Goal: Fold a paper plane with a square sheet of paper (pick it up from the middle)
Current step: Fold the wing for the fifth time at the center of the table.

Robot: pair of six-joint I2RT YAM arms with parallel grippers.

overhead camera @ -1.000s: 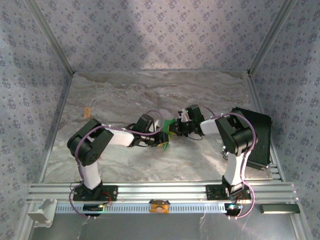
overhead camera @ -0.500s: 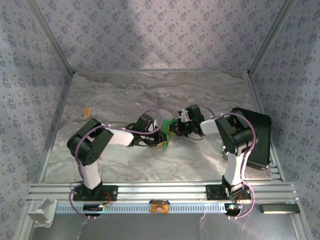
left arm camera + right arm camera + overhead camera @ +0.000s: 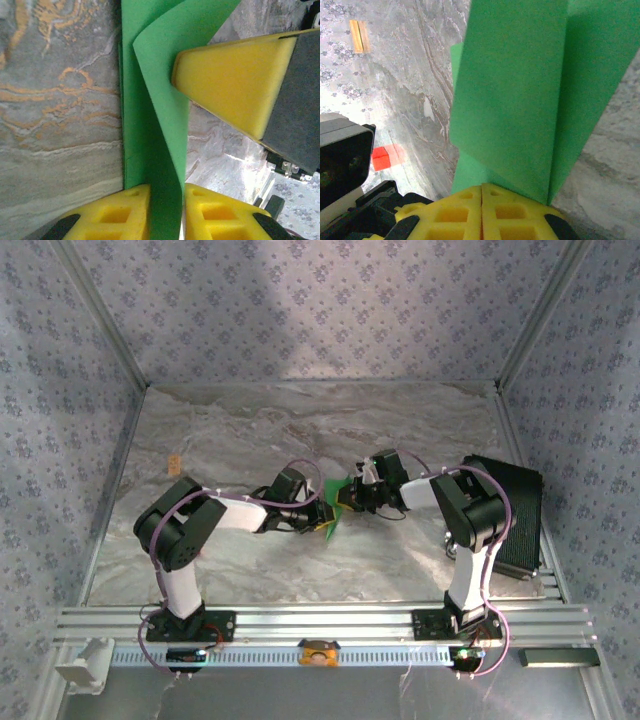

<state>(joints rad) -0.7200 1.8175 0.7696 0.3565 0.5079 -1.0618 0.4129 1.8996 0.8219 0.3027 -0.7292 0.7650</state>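
Observation:
The square sheet of paper [image 3: 336, 490], bright green and folded with a crease, is held above the middle of the table between both grippers. In the left wrist view the paper [image 3: 150, 125] runs up from between the yellow fingers of my left gripper [image 3: 165, 210], which is slightly open around it. One flap curls toward a yellow finger of the right gripper [image 3: 225, 85]. In the right wrist view my right gripper [image 3: 481, 210] has its fingers pressed together at the paper's [image 3: 520, 100] lower edge. From above, the left gripper [image 3: 325, 518] and right gripper [image 3: 348, 498] nearly touch.
A small red block [image 3: 386, 157] lies on the marble table by the left arm. A small orange piece [image 3: 174, 462] sits at the table's left. A black box [image 3: 512, 515] stands at the right edge beside the right arm.
The left gripper has edged slightly toward the right gripper and the green paper has shifted a little between them. Both arms otherwise stay in place.

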